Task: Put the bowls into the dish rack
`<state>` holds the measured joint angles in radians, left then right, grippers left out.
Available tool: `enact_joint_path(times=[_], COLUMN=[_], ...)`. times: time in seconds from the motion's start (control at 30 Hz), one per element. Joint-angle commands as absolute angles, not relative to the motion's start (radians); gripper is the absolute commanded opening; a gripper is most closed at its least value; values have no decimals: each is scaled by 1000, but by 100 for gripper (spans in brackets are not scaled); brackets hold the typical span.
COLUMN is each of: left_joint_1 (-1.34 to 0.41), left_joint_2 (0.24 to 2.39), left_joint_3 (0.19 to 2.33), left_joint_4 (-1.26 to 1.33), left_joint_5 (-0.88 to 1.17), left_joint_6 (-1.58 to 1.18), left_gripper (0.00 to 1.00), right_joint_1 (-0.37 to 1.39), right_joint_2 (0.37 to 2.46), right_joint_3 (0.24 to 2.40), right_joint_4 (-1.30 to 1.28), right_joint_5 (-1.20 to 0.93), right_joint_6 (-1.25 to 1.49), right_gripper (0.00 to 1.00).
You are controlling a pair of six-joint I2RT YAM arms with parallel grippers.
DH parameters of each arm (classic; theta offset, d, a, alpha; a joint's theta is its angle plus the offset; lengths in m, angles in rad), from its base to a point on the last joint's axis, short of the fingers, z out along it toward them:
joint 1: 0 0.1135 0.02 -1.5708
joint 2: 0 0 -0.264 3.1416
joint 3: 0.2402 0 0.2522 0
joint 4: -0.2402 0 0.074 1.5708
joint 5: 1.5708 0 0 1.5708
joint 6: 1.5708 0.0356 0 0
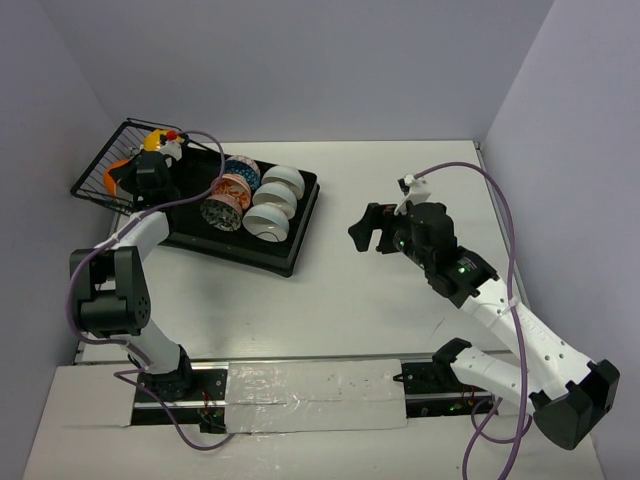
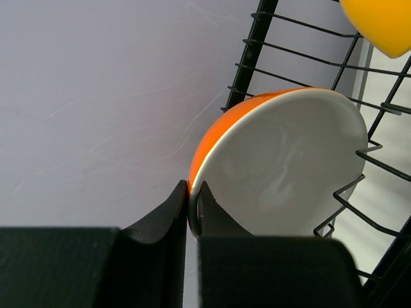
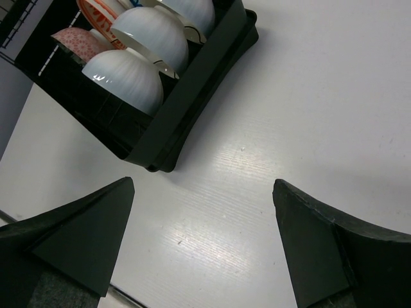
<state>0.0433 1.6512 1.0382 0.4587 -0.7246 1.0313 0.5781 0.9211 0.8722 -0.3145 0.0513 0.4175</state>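
My left gripper (image 2: 192, 192) is shut on the rim of the orange bowl (image 2: 282, 167), whose inside is white, and holds it on edge in the black wire basket (image 2: 247, 58). In the top view this gripper (image 1: 133, 180) is at the basket end of the dish rack (image 1: 290, 255), with the orange bowl (image 1: 115, 177) beside it. A yellow bowl (image 2: 382, 22) sits in the basket too. Three white bowls (image 1: 275, 200) and three patterned bowls (image 1: 230, 190) stand on edge in the tray. My right gripper (image 3: 202, 185) is open and empty above bare table, right of the rack (image 3: 186, 102).
The grey wall stands close behind the wire basket (image 1: 105, 165) on the left. A strip of white tape (image 1: 315, 395) covers the rail at the near edge. A purple cable (image 1: 500, 200) loops over the right arm.
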Motion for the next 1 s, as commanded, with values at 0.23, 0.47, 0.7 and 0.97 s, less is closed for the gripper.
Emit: enact_joint_path(times=[0.23, 0.47, 0.7, 0.97], left_joint_1=[-29, -64, -94, -127], left_joint_2=[1597, 1601, 1572, 1548], left_joint_3=[1031, 1052, 1101, 1115], left_joint_4=[333, 256, 132, 40], left_joint_5=[-833, -862, -828, -821], left_joint_6=[922, 832, 700, 578], left_gripper=[10, 11, 20, 44], right_joint_1=[574, 574, 574, 574], right_joint_2=[859, 831, 818, 810], right_joint_3=[845, 834, 836, 838], right_joint_4=[-261, -262, -272, -278], right_joint_5=[63, 67, 80, 84], right_joint_6=[399, 400, 400, 403], right_gripper=[96, 95, 95, 95])
